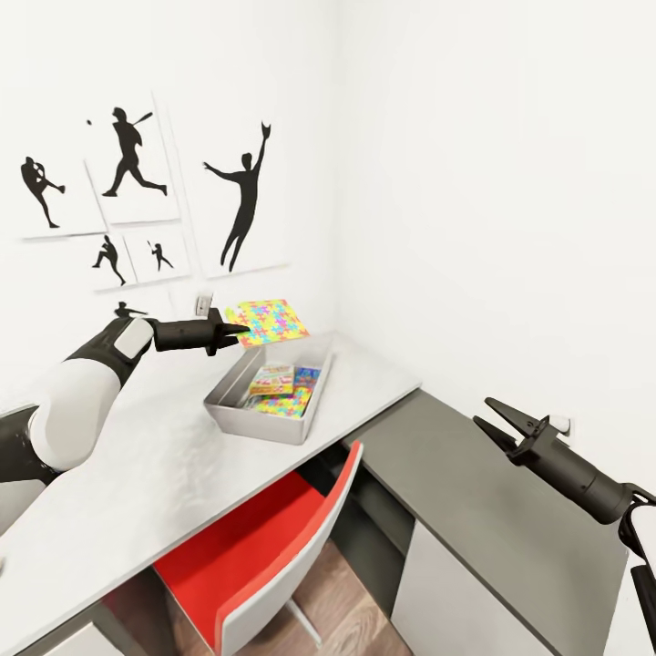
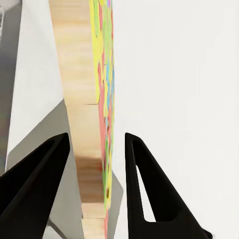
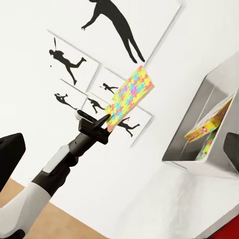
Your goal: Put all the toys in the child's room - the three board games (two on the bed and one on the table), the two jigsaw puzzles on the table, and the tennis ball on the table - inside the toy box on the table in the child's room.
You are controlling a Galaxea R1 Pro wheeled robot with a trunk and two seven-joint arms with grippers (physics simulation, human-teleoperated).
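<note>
Black fingers (image 2: 47,174) of the left gripper (image 1: 233,333) pinch 1 jigsaw puzzle (image 1: 266,322) by its edge, just above the toy box (image 1: 260,421); carry it over the middle, lower flat, then release. Right gripper (image 1: 499,421) hangs spread, empty.

The jigsaw puzzle (image 2: 102,99) shows a pale wood-grain edge; the toy box (image 1: 239,422) looks smooth grey plastic.

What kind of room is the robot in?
Probably a child's bedroom or playroom. Black baseball-player prints hang on the white wall, a grey toy box holding colourful game boxes sits on a desk, and the left hand holds a jigsaw puzzle.
</note>
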